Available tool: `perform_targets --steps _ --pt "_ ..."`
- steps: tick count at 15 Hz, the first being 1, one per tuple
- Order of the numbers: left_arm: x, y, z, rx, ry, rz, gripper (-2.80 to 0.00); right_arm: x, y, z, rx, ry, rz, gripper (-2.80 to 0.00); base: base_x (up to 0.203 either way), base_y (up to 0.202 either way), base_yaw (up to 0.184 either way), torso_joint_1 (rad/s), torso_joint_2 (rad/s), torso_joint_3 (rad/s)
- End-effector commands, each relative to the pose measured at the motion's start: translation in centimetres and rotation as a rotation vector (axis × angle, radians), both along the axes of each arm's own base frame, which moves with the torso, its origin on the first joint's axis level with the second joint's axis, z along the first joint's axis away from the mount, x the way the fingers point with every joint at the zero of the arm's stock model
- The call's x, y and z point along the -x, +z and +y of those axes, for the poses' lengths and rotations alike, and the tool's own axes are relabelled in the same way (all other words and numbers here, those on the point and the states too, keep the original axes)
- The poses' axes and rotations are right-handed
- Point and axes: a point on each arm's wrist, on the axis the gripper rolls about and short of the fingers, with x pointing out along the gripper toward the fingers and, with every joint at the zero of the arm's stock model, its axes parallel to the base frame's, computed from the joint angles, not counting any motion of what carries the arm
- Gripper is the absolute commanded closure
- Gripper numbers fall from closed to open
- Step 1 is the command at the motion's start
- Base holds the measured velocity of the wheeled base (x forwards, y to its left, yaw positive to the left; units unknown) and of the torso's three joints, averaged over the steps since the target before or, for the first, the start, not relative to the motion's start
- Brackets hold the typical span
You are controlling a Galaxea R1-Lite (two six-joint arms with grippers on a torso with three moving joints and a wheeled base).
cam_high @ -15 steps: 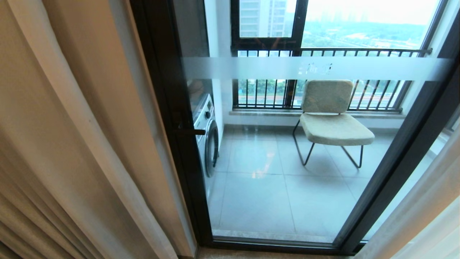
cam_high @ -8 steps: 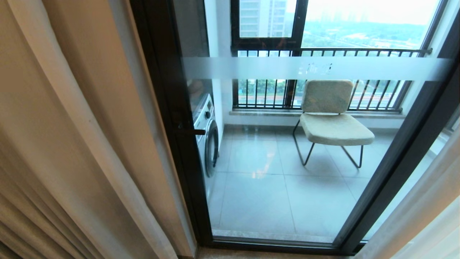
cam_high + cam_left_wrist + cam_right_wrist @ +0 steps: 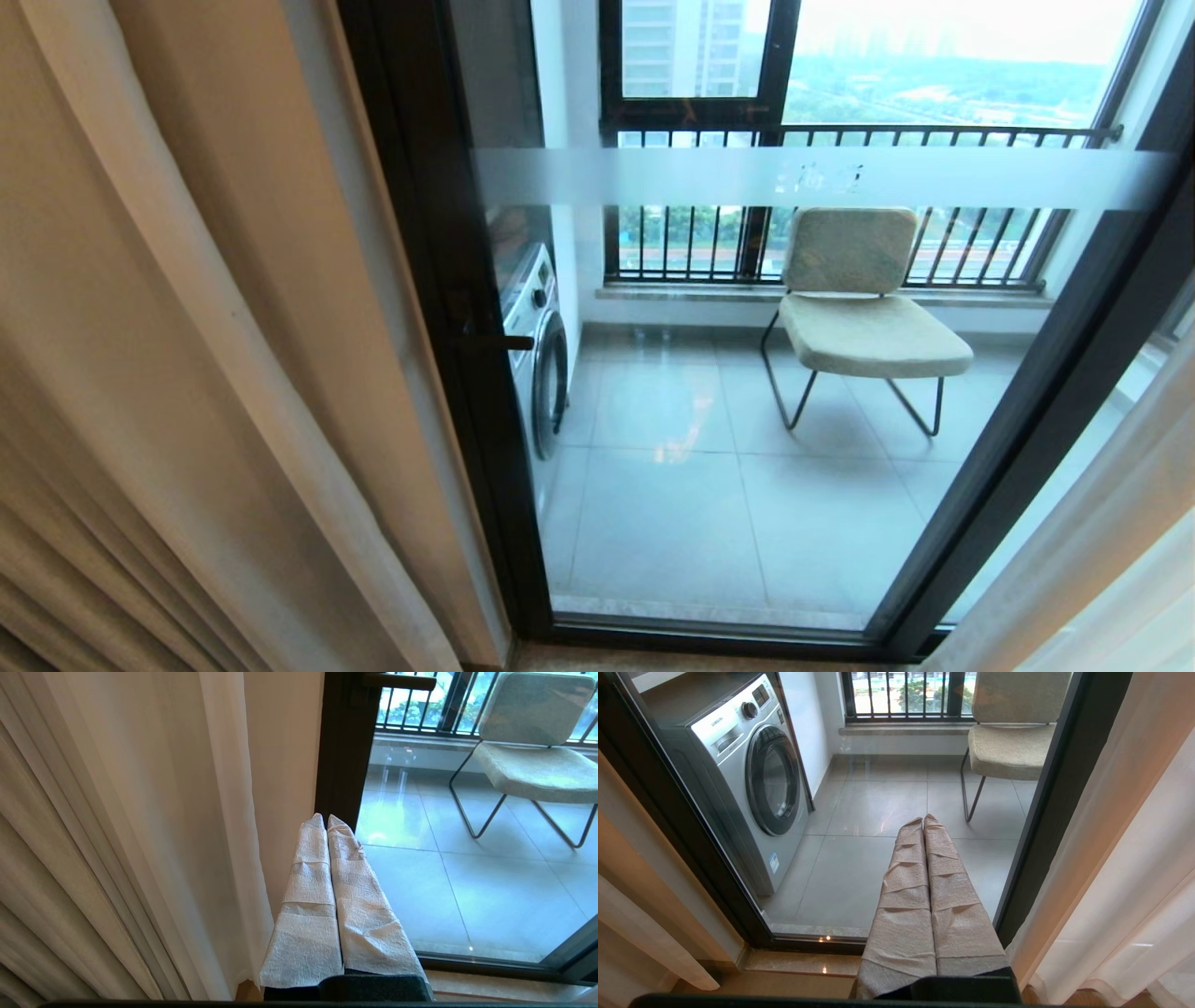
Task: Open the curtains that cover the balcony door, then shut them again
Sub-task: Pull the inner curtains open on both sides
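The curtains [image 3: 215, 373] stand drawn apart: a heavy cream drape with its white sheer edge is gathered on the robot's left, and a second sheer-and-drape panel [image 3: 1102, 560] hangs at the right edge, leaving the balcony door [image 3: 747, 392] glass exposed between them. Each panel's long axis runs vertically, from above the frame down to the floor, folds hanging straight. The left gripper [image 3: 327, 820], its 2 cloth-wrapped fingers pressed together and holding nothing, points at the dark door frame just beside the left drape's sheer hem; the right gripper [image 3: 923, 821], likewise closed and empty, points at the glass with the right panel near its outer side. Judged from this layout, opening is done and closing remains: each arm is nearer its own panel, and the pull would run sideways toward the centre
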Motion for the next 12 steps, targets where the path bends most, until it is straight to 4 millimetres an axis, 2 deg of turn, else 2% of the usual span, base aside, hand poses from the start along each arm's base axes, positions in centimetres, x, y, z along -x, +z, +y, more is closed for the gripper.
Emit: perform_targets --steps 1,12 --pt "0.02 -0.01 0.0 0.001 0.0 -0.003 0.0 0.0 0.0 0.0 0.0 0.0 0.0 0.0 0.0 0.0 0.0 0.0 0.0 0.0" --pt "0.02 -0.01 0.0 0.001 0.002 -0.003 0.0 0.0 0.0 0.0 0.0 0.0 0.0 0.0 0.0 0.0 0.0 0.0 0.0 0.0"
